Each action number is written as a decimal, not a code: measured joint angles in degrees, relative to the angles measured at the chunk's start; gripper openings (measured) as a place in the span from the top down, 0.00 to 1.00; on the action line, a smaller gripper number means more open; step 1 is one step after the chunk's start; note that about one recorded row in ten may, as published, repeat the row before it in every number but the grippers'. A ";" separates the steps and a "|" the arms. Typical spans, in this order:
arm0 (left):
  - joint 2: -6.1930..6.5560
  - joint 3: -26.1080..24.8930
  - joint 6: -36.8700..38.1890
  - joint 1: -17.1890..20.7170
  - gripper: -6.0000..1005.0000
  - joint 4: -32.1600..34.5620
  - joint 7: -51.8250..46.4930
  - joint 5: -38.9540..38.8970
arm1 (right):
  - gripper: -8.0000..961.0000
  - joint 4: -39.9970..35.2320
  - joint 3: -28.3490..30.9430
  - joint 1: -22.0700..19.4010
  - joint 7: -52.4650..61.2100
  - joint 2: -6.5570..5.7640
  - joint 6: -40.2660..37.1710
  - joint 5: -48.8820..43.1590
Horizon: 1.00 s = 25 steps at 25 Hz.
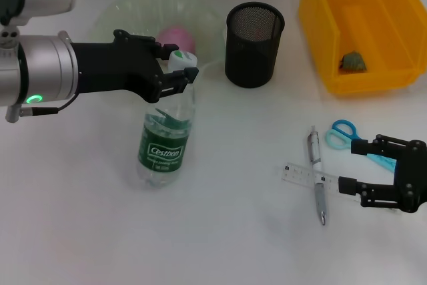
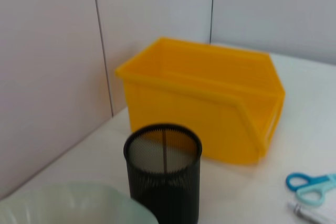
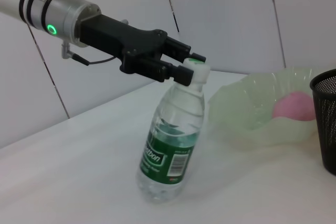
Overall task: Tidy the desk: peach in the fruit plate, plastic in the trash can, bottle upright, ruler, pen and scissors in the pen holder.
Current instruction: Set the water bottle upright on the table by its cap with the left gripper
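bottle [image 1: 164,139]: clear, green label with white lettering, white cap. peach [image 1: 175,38]: pink. fruit plate [image 1: 127,13]: pale translucent green. pen holder [image 1: 253,43]: black mesh. trash can [image 1: 360,25]: yellow. scissors [image 1: 347,135]: blue and light-blue handles. ruler [image 1: 303,175]: clear. pen [image 1: 316,171]: silver-grey. surface [image 1: 220,231]: white. left end effector [image 1: 175,70]: black, silver arm, green light.

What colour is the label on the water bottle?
Green with white lettering; the bottle label shows best in the right wrist view.
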 joint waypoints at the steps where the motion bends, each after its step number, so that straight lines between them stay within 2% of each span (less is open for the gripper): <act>1: 0.00 0.00 0.00 0.00 0.55 0.00 0.00 0.00 | 0.12 0.00 0.00 -0.01 0.00 0.00 0.00 -0.01; 25: 0.01 -1.88 -2.38 1.88 0.56 -2.81 9.38 -7.38 | 0.12 0.00 0.00 0.07 0.07 0.00 0.00 -0.02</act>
